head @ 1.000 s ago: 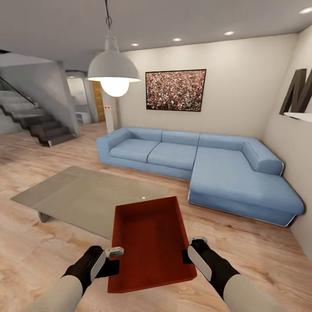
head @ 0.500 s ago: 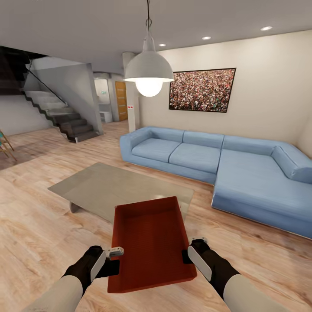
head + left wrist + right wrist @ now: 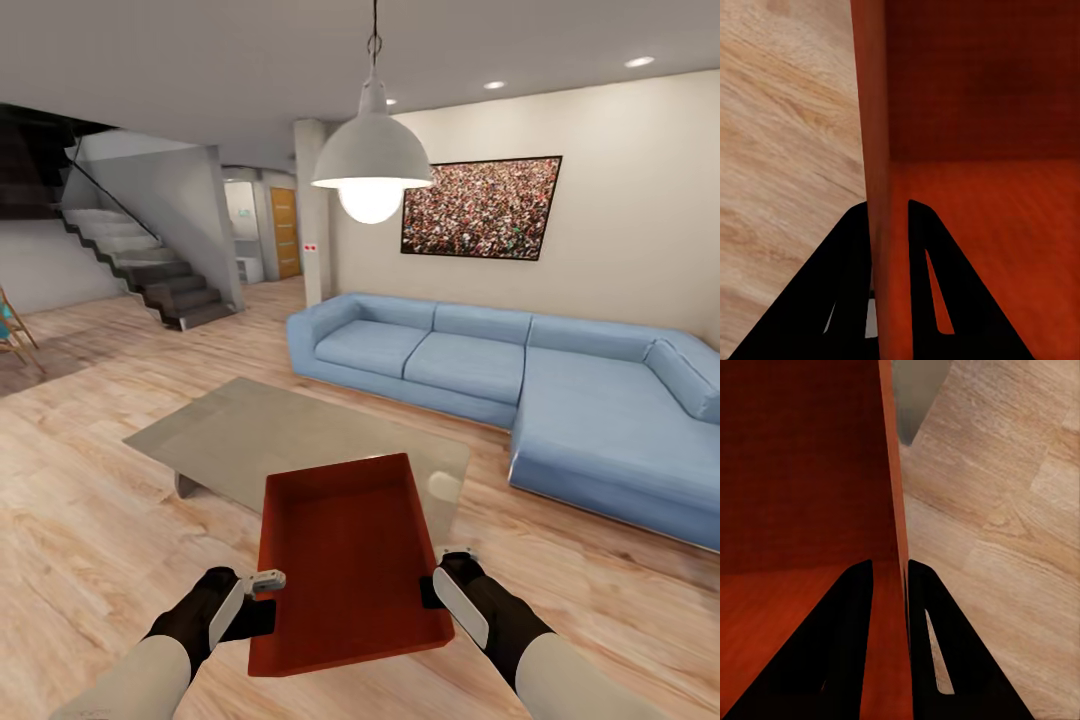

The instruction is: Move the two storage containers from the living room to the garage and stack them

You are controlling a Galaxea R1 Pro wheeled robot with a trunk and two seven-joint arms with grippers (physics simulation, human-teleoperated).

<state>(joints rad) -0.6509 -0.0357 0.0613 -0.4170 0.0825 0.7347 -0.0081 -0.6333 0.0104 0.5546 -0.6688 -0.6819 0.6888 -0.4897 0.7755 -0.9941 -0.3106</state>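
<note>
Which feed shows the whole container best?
Head view: the storage container shows whole, held between left gripper and right gripper. Each wrist view shows just one wall clamped between fingers.

Storage container (image 3: 345,560) is looking like matt orange-red plastic, smooth walls, faint fine ribbing on the bottom; floor (image 3: 80,520) is showing light wood planks with visible grain, low sheen; sofa (image 3: 520,390) at right is reading as soft matt blue cloth; low table (image 3: 260,435) mid-frame is looking smooth grey, slightly reflective; pendant lamp (image 3: 372,160) is showing smooth white shade
</note>
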